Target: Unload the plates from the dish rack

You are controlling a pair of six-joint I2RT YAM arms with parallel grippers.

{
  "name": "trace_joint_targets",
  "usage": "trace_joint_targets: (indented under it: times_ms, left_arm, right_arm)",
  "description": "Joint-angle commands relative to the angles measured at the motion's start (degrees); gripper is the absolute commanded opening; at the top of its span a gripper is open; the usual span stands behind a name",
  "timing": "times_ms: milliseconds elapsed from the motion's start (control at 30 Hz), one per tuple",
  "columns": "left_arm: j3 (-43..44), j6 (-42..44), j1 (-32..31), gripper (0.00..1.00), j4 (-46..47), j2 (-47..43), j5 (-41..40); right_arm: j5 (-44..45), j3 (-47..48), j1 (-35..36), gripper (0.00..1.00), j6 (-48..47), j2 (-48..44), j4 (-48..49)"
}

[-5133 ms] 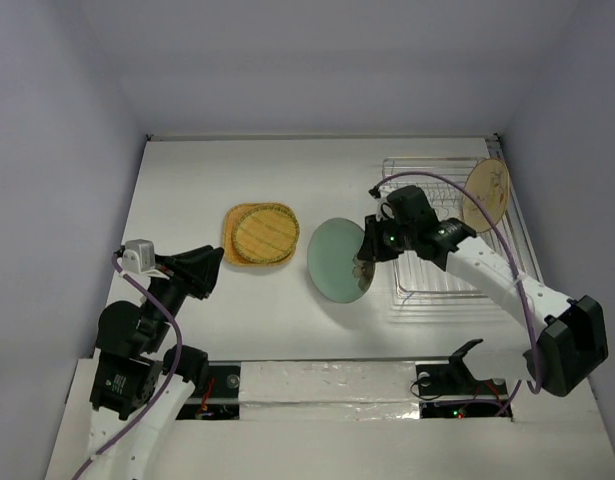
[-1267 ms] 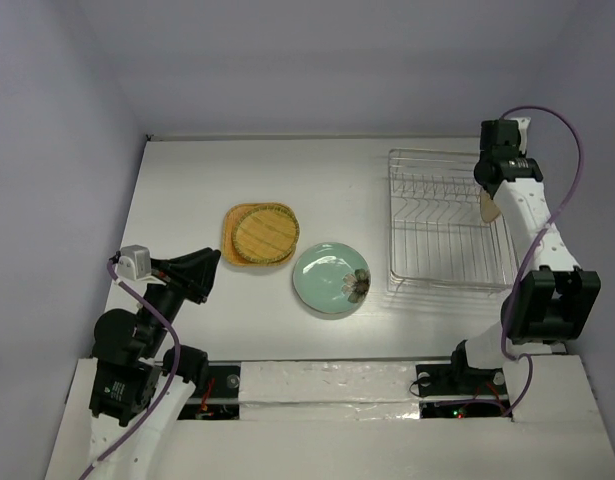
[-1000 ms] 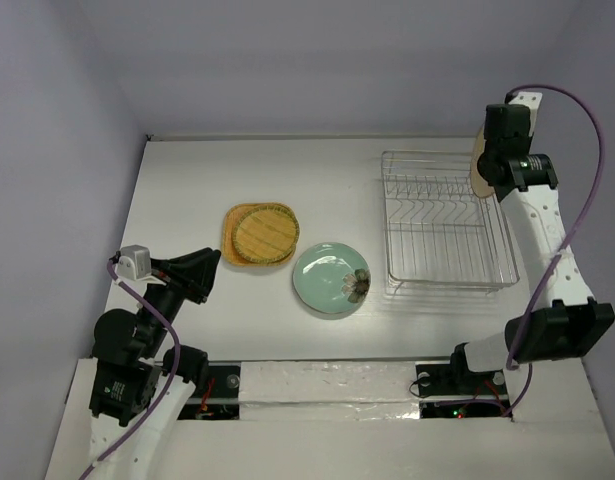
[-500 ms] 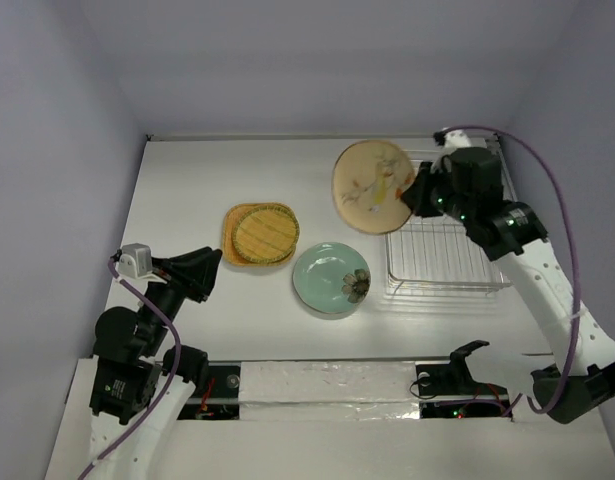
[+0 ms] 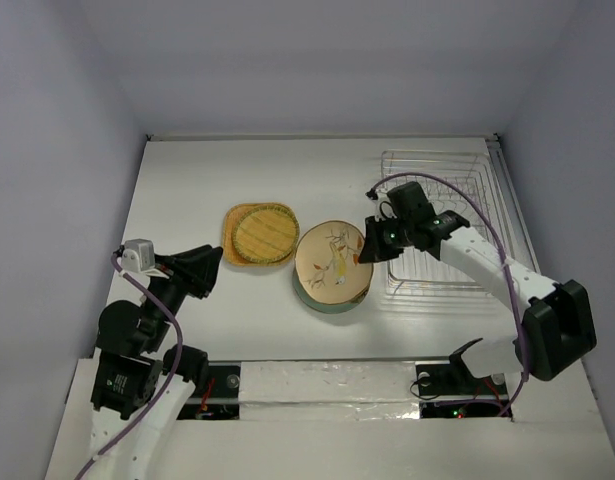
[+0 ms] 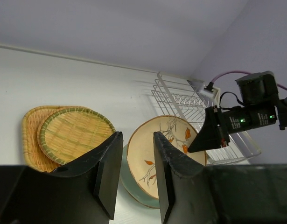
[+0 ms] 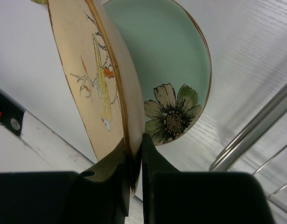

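Observation:
My right gripper (image 5: pixel 370 243) (image 7: pixel 133 158) is shut on the rim of the tan floral plate (image 5: pixel 331 258) (image 7: pixel 89 74) and holds it tilted just above the pale green plate (image 5: pixel 319 300) (image 7: pixel 169 74), which lies on the table. The yellowish ribbed plate (image 5: pixel 261 233) rests on the orange woven-look plate (image 5: pixel 235 252) to the left. The silver wire dish rack (image 5: pixel 442 210) stands at the right with no plate in it. My left gripper (image 5: pixel 205 268) (image 6: pixel 136 158) is open and empty, near the left front, apart from the plates.
White walls close the table at back, left and right. The rack's near wire (image 7: pixel 255 126) runs close beside the green plate in the right wrist view.
My right gripper lifted the tan floral plate out of the rack, swung it left over the table and lowered it onto the green plate. The left arm stayed still.

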Motion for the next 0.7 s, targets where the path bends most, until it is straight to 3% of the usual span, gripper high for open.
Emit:
trace_joint_targets:
  times_ms: [0,300,367,400,467,500,533,667]
  left_arm:
    - [-0.07,-0.21,0.27,0.29,2.20,1.31,-0.58]
    - [-0.07,-0.21,0.27,0.30,2.20,1.93,-0.67]
    - [-0.07,-0.21,0.27,0.30,2.11,1.93,-0.58]
    - [-0.07,-0.21,0.27,0.30,2.11,1.93,-0.58]
    - [-0.07,-0.29,0.27,0.30,2.20,1.93,-0.49]
    - [-0.07,-0.29,0.27,0.30,2.20,1.93,-0.32]
    - [-0.07,-0.29,0.79,0.30,2.20,1.84,-0.32]
    - [-0.07,-0.21,0.80,0.30,2.29,1.67,-0.23]
  right_arm:
    - [-5.83,0.27,0.47,0.00,-0.10,0.68,11.61]
    - [-1.89,-0.44,0.47,0.00,-0.46,6.04,10.73]
    - [-0.13,-0.44,0.47,0.04,-0.19,6.22,9.77]
    - [2.75,-0.35,0.99,0.07,0.33,6.14,9.15]
    - [6.28,-0.52,1.52,0.30,0.60,6.14,7.66]
    - [6.65,-0.53,1.53,0.31,0.51,6.05,7.39]
    - [7.43,-0.79,1.53,0.42,0.60,6.05,7.04]
    - [10.60,-1.23,2.67,0.62,0.60,6.49,5.02]
